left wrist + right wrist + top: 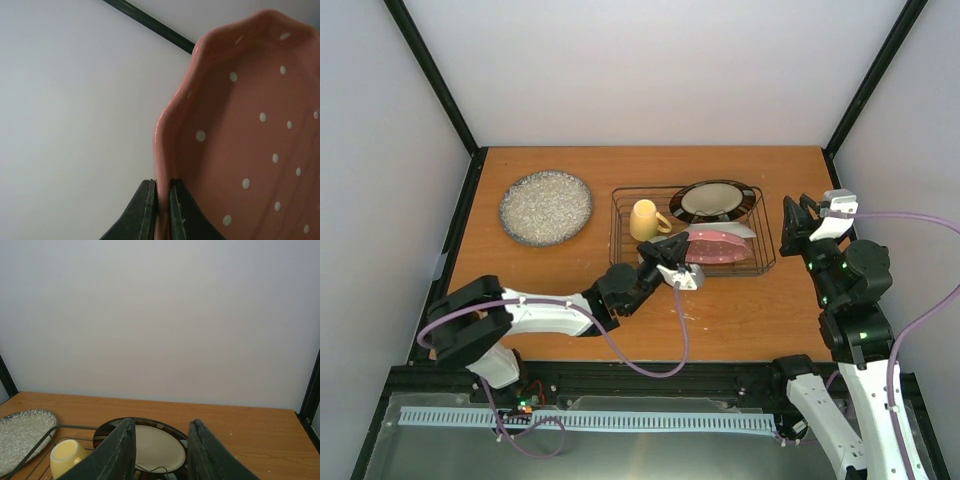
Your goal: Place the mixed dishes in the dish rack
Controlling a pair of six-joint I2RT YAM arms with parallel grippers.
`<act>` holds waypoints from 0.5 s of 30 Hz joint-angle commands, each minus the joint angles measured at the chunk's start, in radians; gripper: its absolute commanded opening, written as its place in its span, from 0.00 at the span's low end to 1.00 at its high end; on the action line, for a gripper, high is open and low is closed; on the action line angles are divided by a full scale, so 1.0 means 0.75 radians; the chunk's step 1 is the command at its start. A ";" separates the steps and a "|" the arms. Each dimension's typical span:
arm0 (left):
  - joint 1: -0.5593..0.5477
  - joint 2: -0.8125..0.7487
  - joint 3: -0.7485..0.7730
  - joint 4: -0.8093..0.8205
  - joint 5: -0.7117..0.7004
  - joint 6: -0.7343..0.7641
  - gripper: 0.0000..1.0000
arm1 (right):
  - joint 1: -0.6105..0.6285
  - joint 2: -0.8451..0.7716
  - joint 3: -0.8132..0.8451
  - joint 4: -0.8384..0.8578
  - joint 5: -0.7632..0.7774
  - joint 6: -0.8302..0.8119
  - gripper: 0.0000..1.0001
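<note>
The black wire dish rack point(620, 228) stands mid-table. Inside it a yellow mug point(646, 220) sits at the left and a cream plate with a dark striped rim point(717, 200) leans at the back. My left gripper point(672, 262) is shut on the wavy rim of a pink white-dotted plate point(718, 246), holding it over the rack's front part. The left wrist view shows the fingers point(145, 210) pinching that pink plate point(250, 130). My right gripper point(800, 215) hovers just right of the rack, open and empty. In its wrist view the right gripper point(161, 422) frames the cream plate point(157, 445).
A grey speckled plate point(546, 207) lies on the wooden table left of the rack, also seen as the grey plate point(20, 432) beside the mug point(67, 455). Black frame posts and white walls enclose the table on three sides.
</note>
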 commanded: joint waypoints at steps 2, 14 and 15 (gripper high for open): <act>-0.003 0.097 0.100 0.472 -0.001 0.087 0.01 | -0.007 -0.031 -0.012 0.015 0.040 -0.053 0.30; 0.044 0.212 0.194 0.600 -0.001 0.213 0.01 | -0.007 -0.025 -0.029 0.048 0.030 -0.082 0.30; 0.050 0.217 0.193 0.594 -0.001 0.212 0.00 | -0.007 -0.025 -0.032 0.053 0.030 -0.085 0.30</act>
